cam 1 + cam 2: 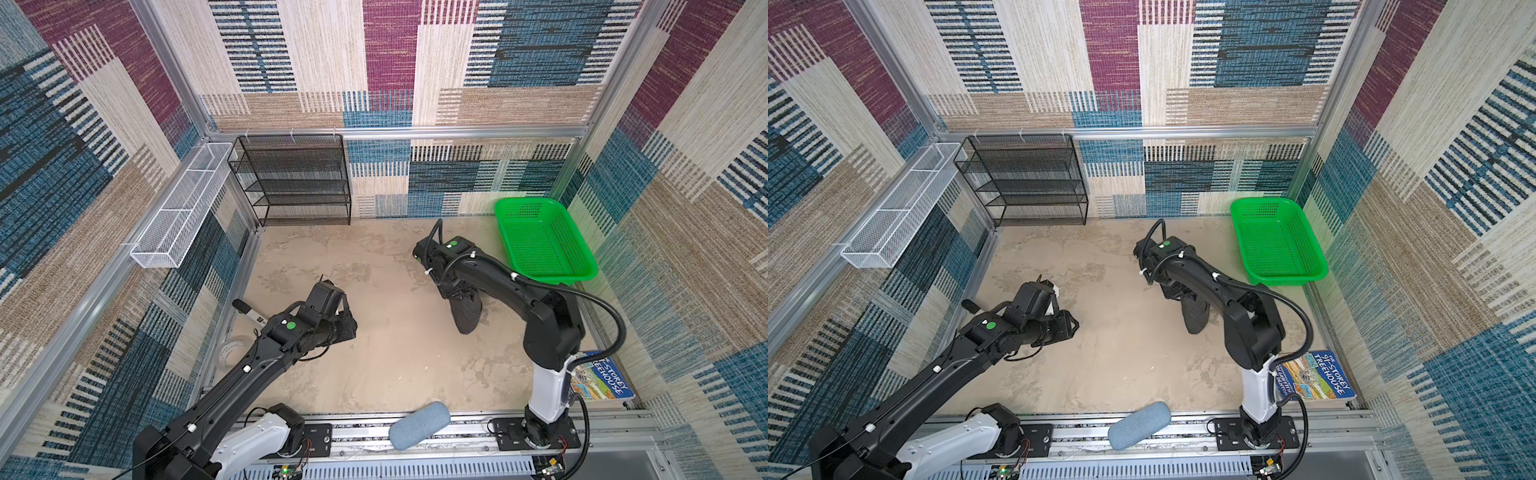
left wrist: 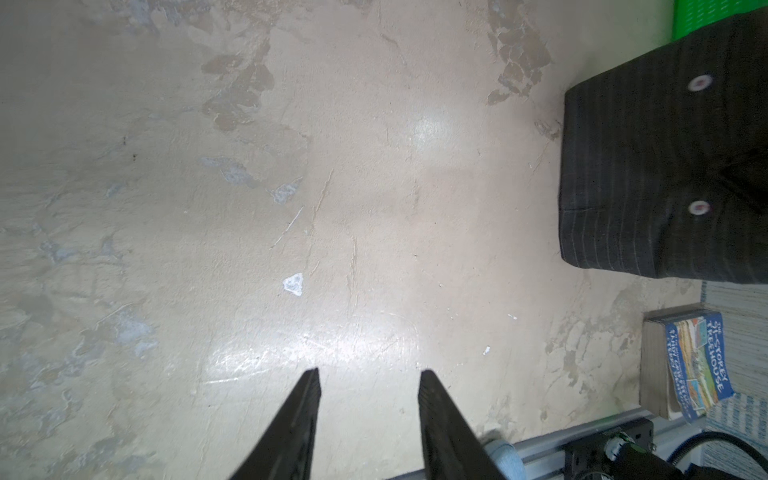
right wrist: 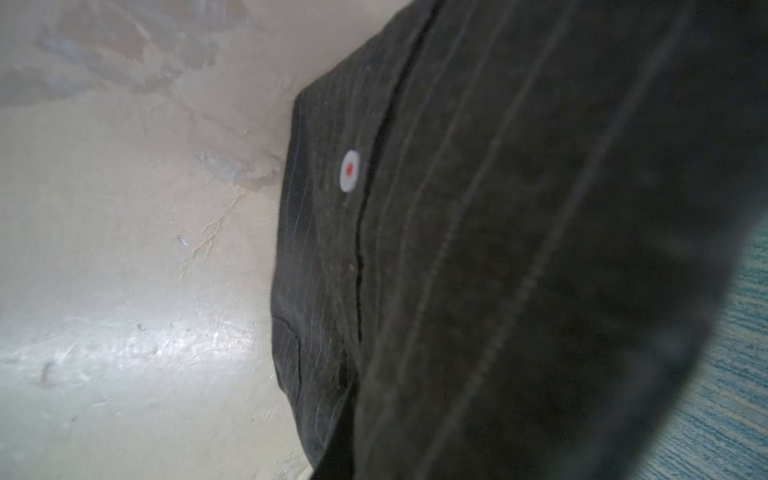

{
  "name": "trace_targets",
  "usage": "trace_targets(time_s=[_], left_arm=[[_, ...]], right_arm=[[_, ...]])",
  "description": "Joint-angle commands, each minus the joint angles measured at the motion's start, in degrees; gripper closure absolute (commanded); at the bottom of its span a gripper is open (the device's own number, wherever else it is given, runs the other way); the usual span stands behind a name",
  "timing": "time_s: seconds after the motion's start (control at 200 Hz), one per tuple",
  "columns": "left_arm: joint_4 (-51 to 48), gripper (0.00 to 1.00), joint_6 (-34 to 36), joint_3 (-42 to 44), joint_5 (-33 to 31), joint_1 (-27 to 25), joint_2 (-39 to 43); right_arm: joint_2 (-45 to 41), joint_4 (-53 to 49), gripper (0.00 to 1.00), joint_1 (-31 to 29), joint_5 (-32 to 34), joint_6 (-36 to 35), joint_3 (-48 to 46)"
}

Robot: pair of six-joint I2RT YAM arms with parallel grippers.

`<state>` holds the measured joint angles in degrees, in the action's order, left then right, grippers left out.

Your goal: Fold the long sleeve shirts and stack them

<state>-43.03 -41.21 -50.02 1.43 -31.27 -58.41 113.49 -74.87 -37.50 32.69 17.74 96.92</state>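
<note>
Shirt [image 2: 644,166]: one, dark pinstriped, two buttons [image 2: 699,83] showing.

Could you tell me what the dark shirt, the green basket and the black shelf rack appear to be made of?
Shirt: woven cloth, matte charcoal, by its thin pale pinstripes and soft folds; buttons look like glossy plastic. Green basket: probably moulded plastic, smooth, with perforated walls. Black shelf rack: seemingly wire mesh metal, dark coated.

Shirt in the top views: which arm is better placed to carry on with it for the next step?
Right. The right gripper sits directly over the folded shirt and is shut on it, its wrist view filled with the pinstriped fabric. The left gripper is open, holds nothing, and is well apart from the shirt.
</note>
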Motion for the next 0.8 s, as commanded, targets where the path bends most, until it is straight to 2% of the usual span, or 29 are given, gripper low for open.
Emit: trace_targets(time_s=[0.0,0.18,0.33,0.396,0.451,0.641,0.791], left_arm=[[-1.7,0.58,-0.9,0.8,-1.2,0.1,0.9],[-1.5,0.58,-0.7,2.5,-1.1,0.5,2.0],[-0.9,0.58,-1.2,4.5,-1.4,1.5,3.6],[-1.2,0.58,-1.6,5.2,-1.4,2.1,5.0],[-1.6,0.58,-1.7,5.7,-1.6,2.5,6.3],[-3.0,0.57,-1.9,6.7,-2.1,4.1,9.8],[-2.0,0.57,-1.8,7.3,-0.9,4.6,9.4]], right_arm=[[4.3,-2.1,0.88,-2.0,2.4,0.8,1.3],[10.1,-2.1,0.76,-6.8,-0.7,3.3,8.1],[15.6,-2.0,0.54,-10.7,-5.8,5.6,15.4],[18.6,-2.0,0.40,-12.6,-7.7,5.6,18.8],[20.8,-2.1,0.33,-13.8,-9.3,5.7,21.4],[23.3,-2.0,0.24,-16.2,-11.7,7.8,26.3],[19.7,-1.7,0.20,-17.1,-11.2,10.7,24.2]])
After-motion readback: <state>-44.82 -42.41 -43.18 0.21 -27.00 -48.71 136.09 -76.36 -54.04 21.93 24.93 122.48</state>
